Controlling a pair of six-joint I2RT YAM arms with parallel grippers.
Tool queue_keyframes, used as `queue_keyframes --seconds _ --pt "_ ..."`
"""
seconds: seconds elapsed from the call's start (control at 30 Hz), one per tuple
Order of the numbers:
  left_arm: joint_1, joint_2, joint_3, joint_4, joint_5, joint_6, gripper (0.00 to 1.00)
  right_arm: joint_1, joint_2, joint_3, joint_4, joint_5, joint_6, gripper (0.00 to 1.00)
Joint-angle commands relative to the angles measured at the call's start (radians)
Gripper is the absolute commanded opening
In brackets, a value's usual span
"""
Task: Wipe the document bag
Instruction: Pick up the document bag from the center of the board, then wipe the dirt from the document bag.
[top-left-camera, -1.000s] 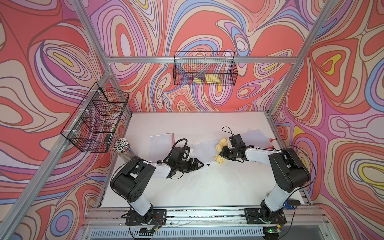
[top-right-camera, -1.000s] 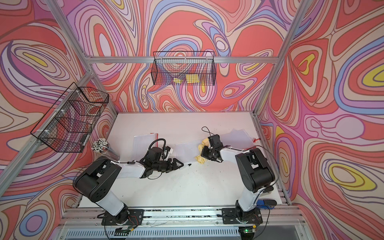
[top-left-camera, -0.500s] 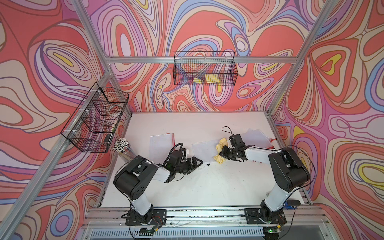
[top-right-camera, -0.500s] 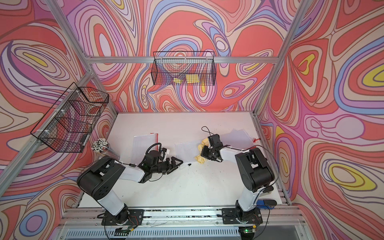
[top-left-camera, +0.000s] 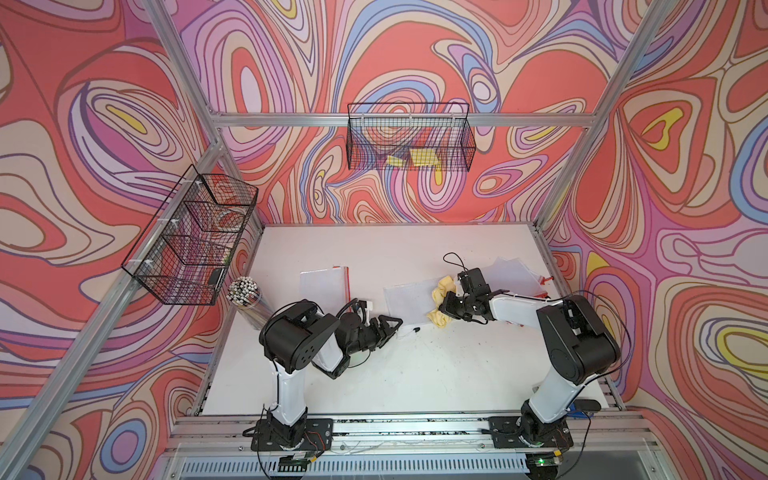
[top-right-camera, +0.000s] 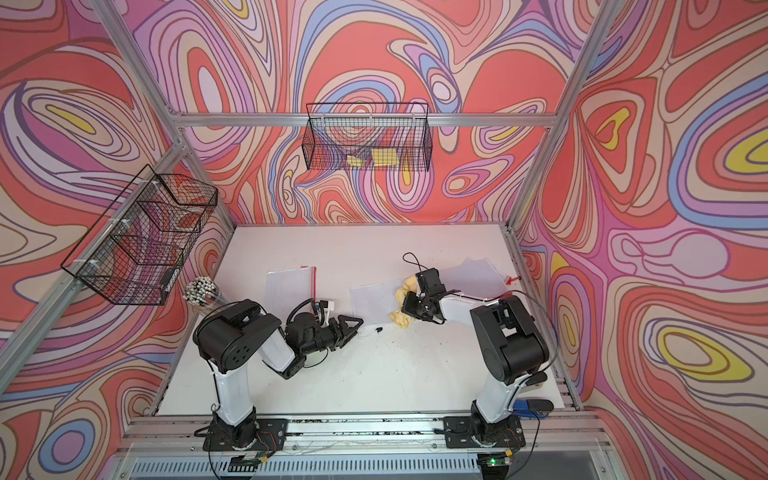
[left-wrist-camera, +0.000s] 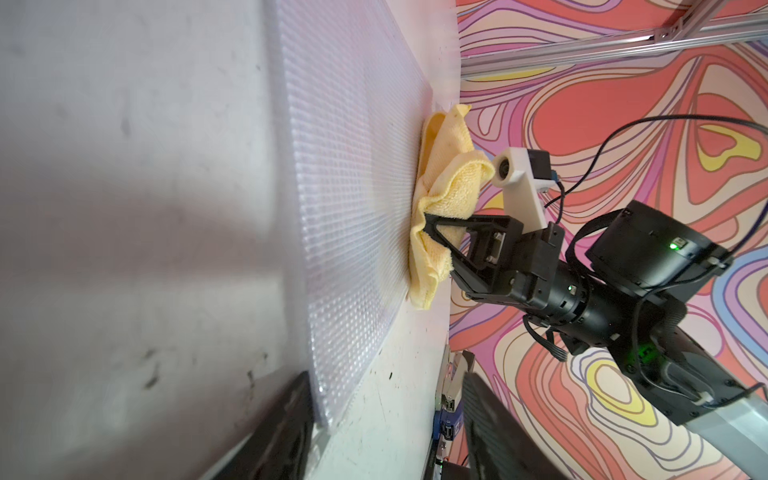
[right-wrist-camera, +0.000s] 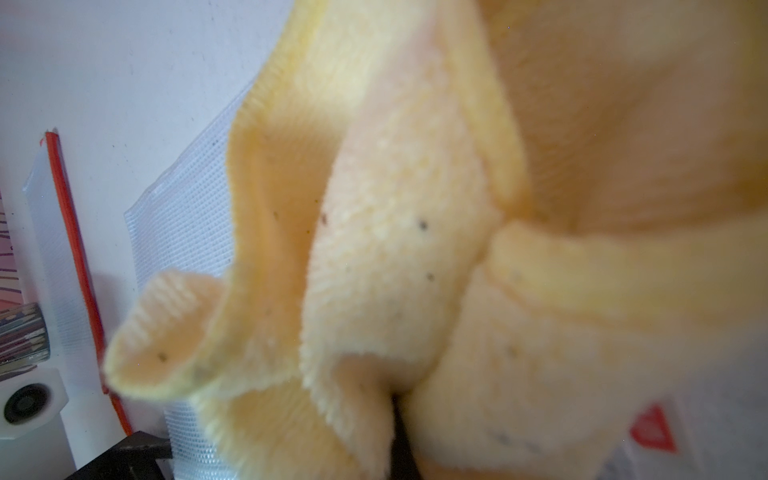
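- Swirl-patterned walls (top-left-camera: 415, 62) in red, pink and lilac on three sides, aluminium frame (top-left-camera: 332, 119) at the corners, white table (top-left-camera: 374, 374) below.
- Two wire baskets up on the walls: back basket (top-left-camera: 409, 137) with two yellow pieces (top-left-camera: 422, 158) inside, left basket (top-left-camera: 191, 237) split into compartments.
- Three mesh document bags flat on the table, in a loose row across its middle: left bag (top-left-camera: 322, 282) with a red zip edge, middle bag (top-left-camera: 405, 301), right bag (top-left-camera: 513, 272) with a red pull close to the right rail.
- One yellow cloth (top-left-camera: 444, 286), bunched, on the right-hand edge of the middle bag and spilling onto the table; dark specks on it in the right wrist view.
- Right pincer (top-left-camera: 445, 306): clamped tight on a fold of the yellow cloth, pressing it against the middle bag.
- Left pincer (top-left-camera: 395, 326): jaws apart, roughly half spread, low at the front left corner of the middle bag; in the left wrist view that corner just beside one finger (left-wrist-camera: 282, 436), no grip visible.
- One clear cup of white-tipped sticks (top-left-camera: 243, 291) at the table's left edge.
- One small black item (top-left-camera: 416, 328) just beside the middle bag's front edge.
- Open room: front half of the table bare apart from dark specks, and a free strip behind the bags along the back wall; tight only on the right, between right bag and rail.
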Motion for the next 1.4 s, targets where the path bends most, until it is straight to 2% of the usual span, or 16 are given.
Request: queue_keyframes --seconds 0.0,0.23,0.43,0.47,0.6,0.7,0.8,0.9,1.1,1.2,1.37 --pt "-0.014 0.043 -0.014 -0.387 -0.059 0.066 0.54 0.003 0.042 -0.026 -0.16 0.035 -0.011 0.0" --pt "-0.018 0.009 0.022 -0.461 -0.07 0.096 0.35 0.003 0.029 -0.03 -0.163 0.033 -0.011 0.0" --pt "-0.017 0.004 0.036 -0.494 -0.068 0.117 0.08 0.026 -0.018 -0.009 -0.159 0.001 -0.01 0.0" --pt "-0.018 0.007 0.038 -0.498 -0.068 0.121 0.0 0.04 -0.029 0.013 -0.175 -0.001 -0.008 0.0" --pt "-0.018 0.015 0.041 -0.502 -0.06 0.127 0.0 0.163 -0.024 0.13 -0.212 -0.008 0.003 0.0" --pt "-0.019 -0.002 0.036 -0.528 -0.067 0.133 0.0 0.294 0.047 0.226 -0.203 -0.03 0.029 0.0" --pt "-0.018 -0.043 0.03 -0.587 -0.08 0.154 0.0 0.354 0.115 0.262 -0.134 -0.079 0.075 0.0" --pt "-0.019 -0.098 0.026 -0.658 -0.104 0.184 0.0 0.356 0.173 0.256 -0.075 -0.105 0.115 0.0" --pt "-0.018 -0.197 0.049 -0.821 -0.145 0.248 0.0 0.328 0.224 0.22 -0.074 -0.091 0.119 0.0" --pt "-0.018 -0.226 0.057 -0.876 -0.164 0.269 0.0 0.29 0.202 0.165 -0.102 -0.071 0.109 0.0" --pt "-0.018 -0.237 0.055 -0.905 -0.179 0.282 0.0 0.181 0.075 0.021 -0.195 -0.004 0.051 0.0"
